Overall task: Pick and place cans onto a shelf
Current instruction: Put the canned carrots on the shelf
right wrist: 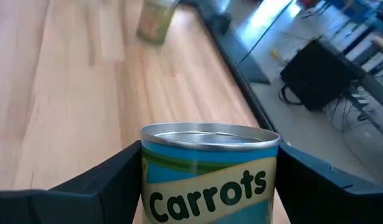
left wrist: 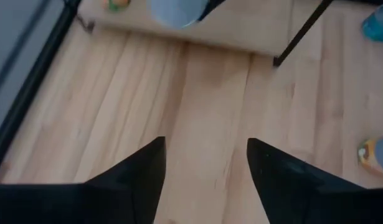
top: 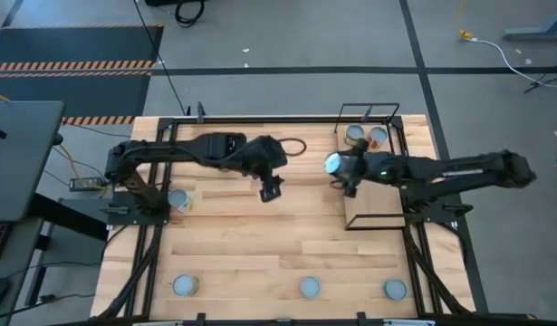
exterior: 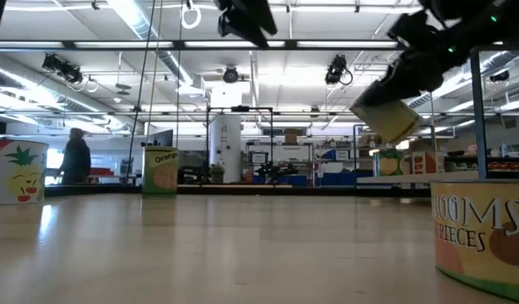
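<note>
My right gripper (top: 340, 168) is shut on a can labelled "Carrots" (right wrist: 210, 177), held in the air beside the shelf's left side. The can also shows in the low view (exterior: 394, 118). The shelf (top: 373, 206) is a brown board in a black wire frame at the table's right. Two cans (top: 355, 133) (top: 377, 137) stand on its far end. My left gripper (top: 271, 190) hovers open and empty over the table's middle, its fingers (left wrist: 141, 177) apart above bare planks. My right gripper pinches the can's labelled side wall (right wrist: 144, 186) between its two fingers, one on each opposite side, below the silver top (right wrist: 210, 134). The fingers come from the table's right. The can is lifted clear of the table and tilted (exterior: 392, 120).
One can (top: 178, 201) stands at the table's left. Three cans (top: 185, 286) (top: 310, 287) (top: 395, 289) stand along the near edge. In the low view, cans stand at left (exterior: 14, 173) (exterior: 160, 171) and near right (exterior: 483, 232). A person (exterior: 76, 156) stands far behind.
</note>
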